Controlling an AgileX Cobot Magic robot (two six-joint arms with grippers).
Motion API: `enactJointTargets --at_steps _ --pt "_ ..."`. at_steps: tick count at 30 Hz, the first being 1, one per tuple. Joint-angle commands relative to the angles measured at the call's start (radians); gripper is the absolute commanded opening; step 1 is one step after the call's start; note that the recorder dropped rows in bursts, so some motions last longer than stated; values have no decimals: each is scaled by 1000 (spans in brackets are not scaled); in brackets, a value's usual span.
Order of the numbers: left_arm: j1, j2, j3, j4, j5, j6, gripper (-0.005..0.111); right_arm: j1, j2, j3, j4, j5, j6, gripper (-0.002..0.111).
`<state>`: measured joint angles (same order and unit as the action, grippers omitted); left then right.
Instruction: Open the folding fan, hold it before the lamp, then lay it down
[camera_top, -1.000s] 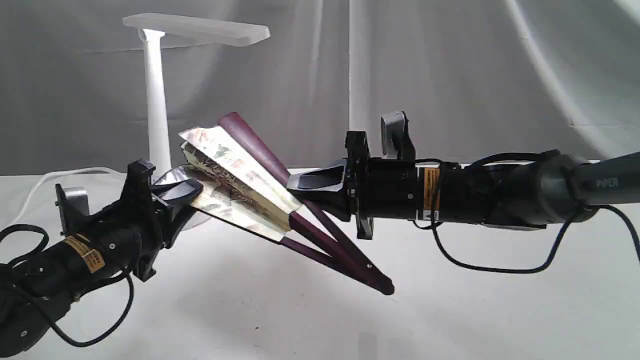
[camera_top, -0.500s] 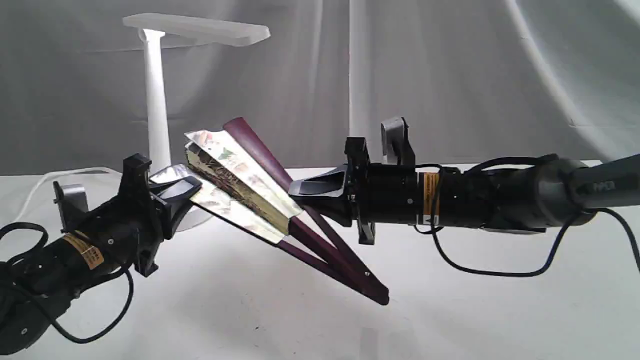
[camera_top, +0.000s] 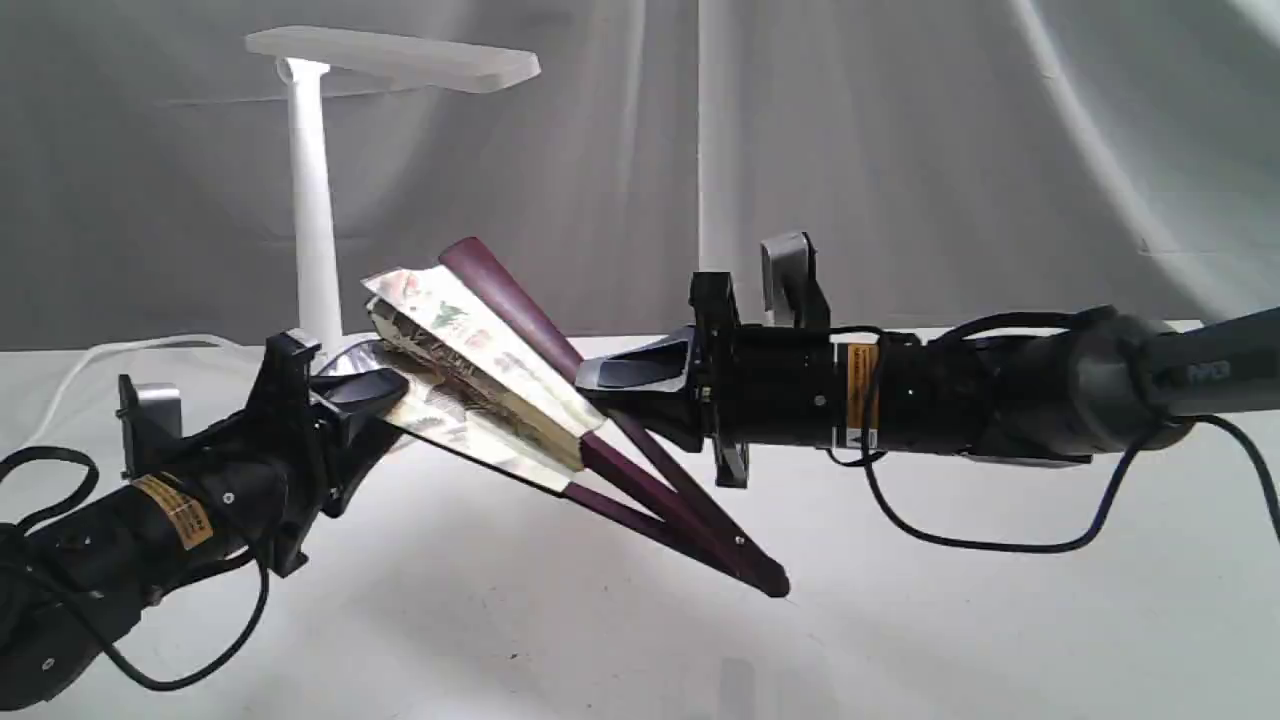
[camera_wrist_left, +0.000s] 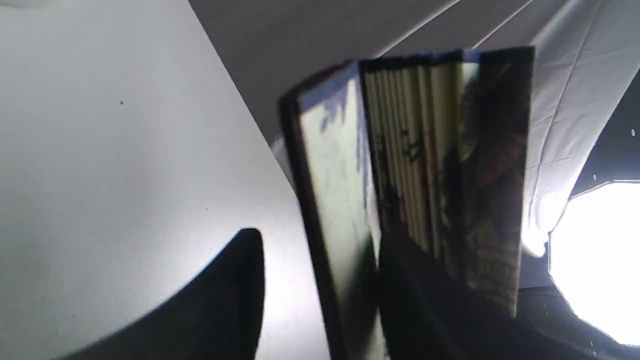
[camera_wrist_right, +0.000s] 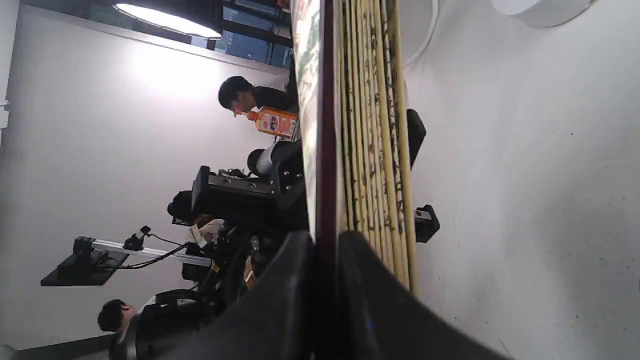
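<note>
The folding fan (camera_top: 480, 380) hangs partly open above the table, cream painted leaf toward the left and maroon ribs meeting at a low pivot. My right gripper (camera_top: 610, 375) is shut on the fan's upper maroon guard, which the right wrist view shows pinched between its fingers (camera_wrist_right: 280, 280). At the fan's lower leaf edge, my left gripper (camera_top: 365, 390) is open. The left wrist view shows the fan (camera_wrist_left: 425, 150) between its fingers, with a clear gap on one side. The white lamp (camera_top: 310, 200) stands behind the fan at the back left.
The table has a bare white top, with a grey backdrop behind. The lamp's white cord (camera_top: 120, 350) trails off left. Black cables (camera_top: 1000, 540) hang under both arms. The right wrist view shows the lamp's base (camera_wrist_right: 540, 10); people and equipment stand beyond the table.
The left gripper's jaws have opened at the fan's lower edge, and that arm has dipped slightly. The fan dipped, then came back up a little. The right grip is unchanged.
</note>
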<state>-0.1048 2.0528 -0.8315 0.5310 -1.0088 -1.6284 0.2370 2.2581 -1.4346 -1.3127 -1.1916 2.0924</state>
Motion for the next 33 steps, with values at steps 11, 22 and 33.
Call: enactJointTargets --at_steps 11,22,33 --pt "-4 0 -44 23 4 10 38 -5 -17 1 61 -29 -7 0" --pt "-4 0 -46 10 11 10 38 37 -17 1 51 -29 -7 0" --pt "-4 0 -46 46 11 10 28 42 -17 1 51 -29 -7 0"
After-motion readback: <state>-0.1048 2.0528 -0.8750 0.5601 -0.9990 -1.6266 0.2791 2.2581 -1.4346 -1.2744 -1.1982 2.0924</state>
